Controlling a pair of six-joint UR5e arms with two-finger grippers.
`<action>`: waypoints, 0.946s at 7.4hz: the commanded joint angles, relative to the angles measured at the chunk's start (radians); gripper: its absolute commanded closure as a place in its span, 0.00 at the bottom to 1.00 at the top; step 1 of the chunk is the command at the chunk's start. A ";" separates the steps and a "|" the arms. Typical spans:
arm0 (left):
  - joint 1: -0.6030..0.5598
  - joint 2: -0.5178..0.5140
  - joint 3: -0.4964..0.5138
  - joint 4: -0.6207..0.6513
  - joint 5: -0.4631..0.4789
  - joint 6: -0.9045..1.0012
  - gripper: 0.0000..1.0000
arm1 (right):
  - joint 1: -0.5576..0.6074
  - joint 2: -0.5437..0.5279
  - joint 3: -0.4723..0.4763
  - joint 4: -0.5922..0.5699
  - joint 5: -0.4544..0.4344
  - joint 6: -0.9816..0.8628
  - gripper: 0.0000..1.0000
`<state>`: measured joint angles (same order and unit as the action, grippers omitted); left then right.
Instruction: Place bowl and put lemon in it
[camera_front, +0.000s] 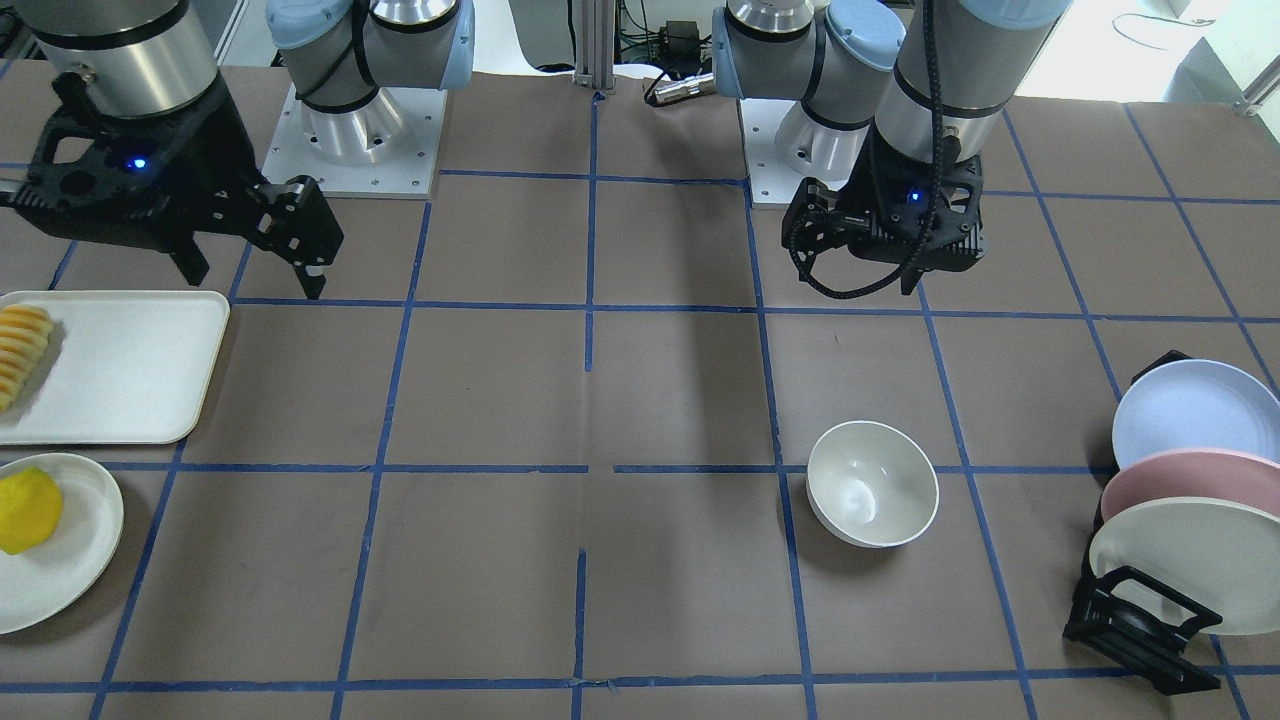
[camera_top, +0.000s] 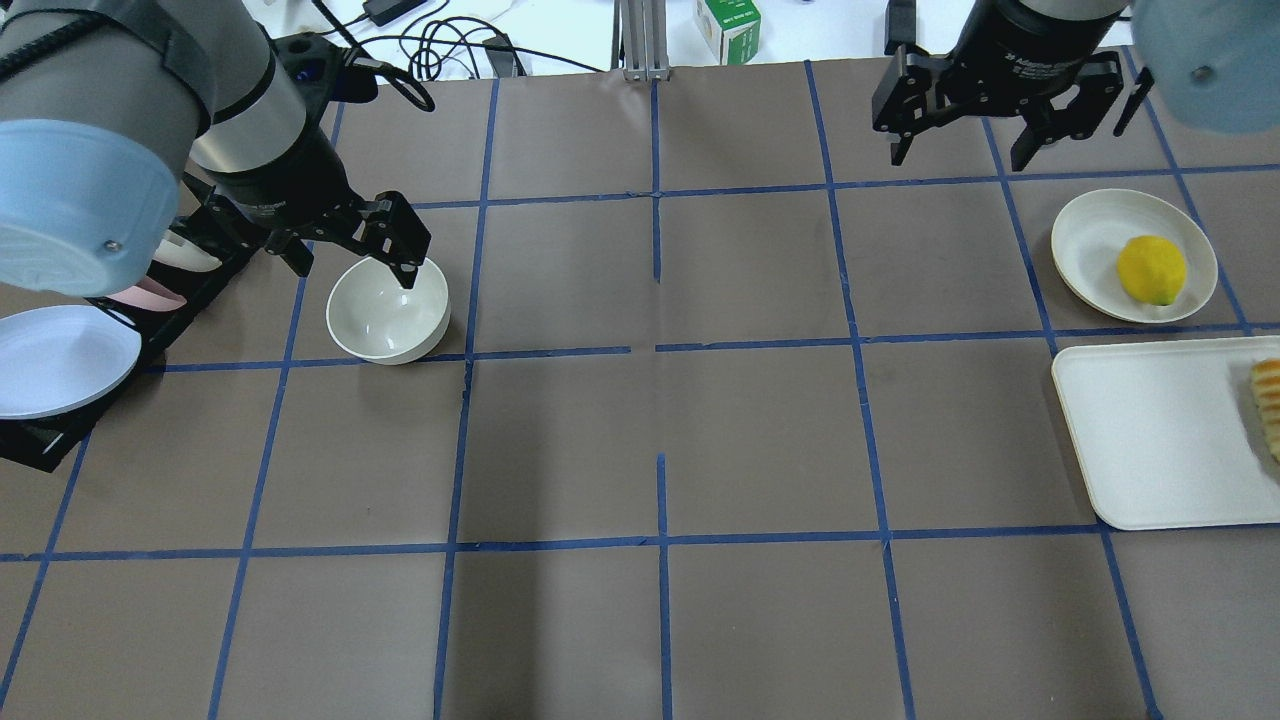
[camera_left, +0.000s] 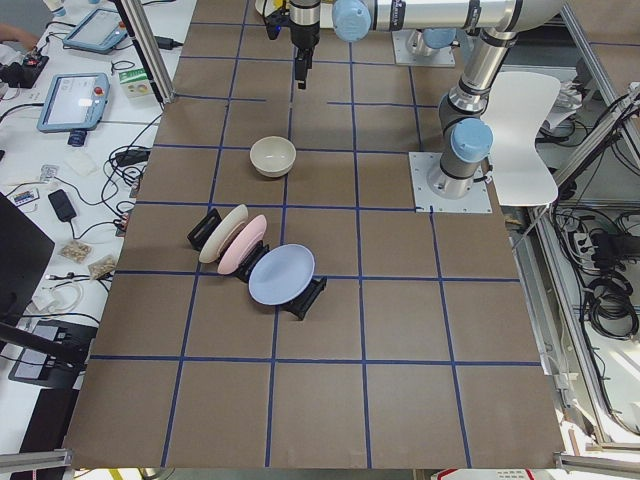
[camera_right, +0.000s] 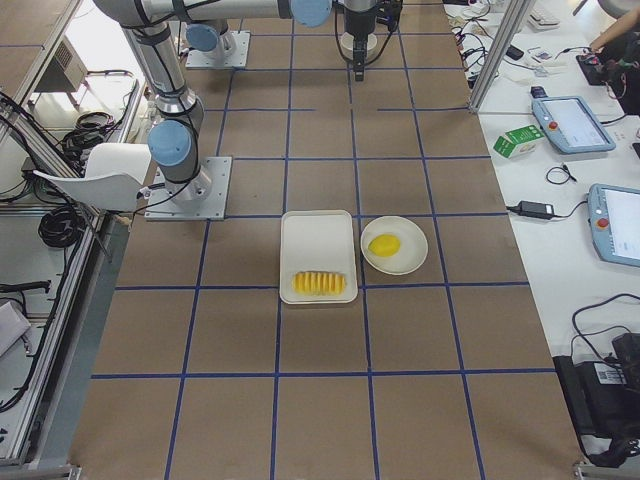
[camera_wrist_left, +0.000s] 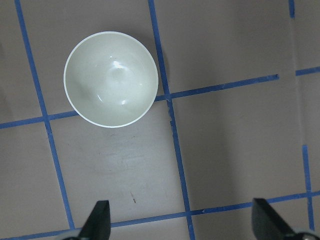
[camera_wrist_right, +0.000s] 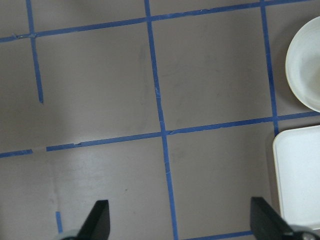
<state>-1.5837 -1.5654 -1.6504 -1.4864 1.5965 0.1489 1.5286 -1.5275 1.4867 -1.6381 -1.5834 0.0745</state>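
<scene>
2 grippers, both with fingers spread wide and grasping nothing. Left gripper (camera_top: 352, 266) hanging above the table (camera_top: 660, 440) on the left side, by the bowl (camera_top: 388, 310). From overhead, 1 fingertip overlapping the bowl's far rim. In the left wrist view, bowl lying beyond the fingertips, not between them. Right gripper (camera_top: 957, 152) hanging over the right half. In its wrist view, bare table under the fingertips, with the plate (camera_top: 1090, 235) and tray (camera_top: 1160, 440) at the right edge.

1 bowl: upright, mouth up, on the left half of the table, next to a crossing of blue tape lines (camera_top: 560, 352), touching nothing else.

1 lemon (camera_top: 1151, 270): lying on the plate, toward its right side, well apart from the bowl, most of the table's width between them.

1 tray just beside that plate, on the side nearer the robot, with a narrow gap between. 1 row of slices (camera_top: 1268, 405) at the tray's right end.

1 rack (camera_front: 1140, 630) at the left edge, left of the bowl, holding 3 plates on edge: 1 blue plate (camera_front: 1195, 410), 1 pink plate (camera_front: 1190, 480), 1 cream plate (camera_front: 1190, 560).
</scene>
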 joint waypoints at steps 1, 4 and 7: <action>0.004 -0.002 0.000 0.008 -0.001 0.000 0.00 | -0.202 0.000 -0.019 0.049 -0.003 -0.183 0.00; 0.078 -0.012 0.006 0.011 -0.013 0.003 0.00 | -0.474 0.048 -0.025 0.038 0.006 -0.557 0.00; 0.229 -0.085 -0.008 0.086 -0.010 0.034 0.00 | -0.525 0.087 -0.013 -0.011 0.007 -0.653 0.00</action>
<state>-1.4159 -1.6143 -1.6491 -1.4317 1.5849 0.1690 1.0175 -1.4531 1.4644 -1.6138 -1.5765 -0.5490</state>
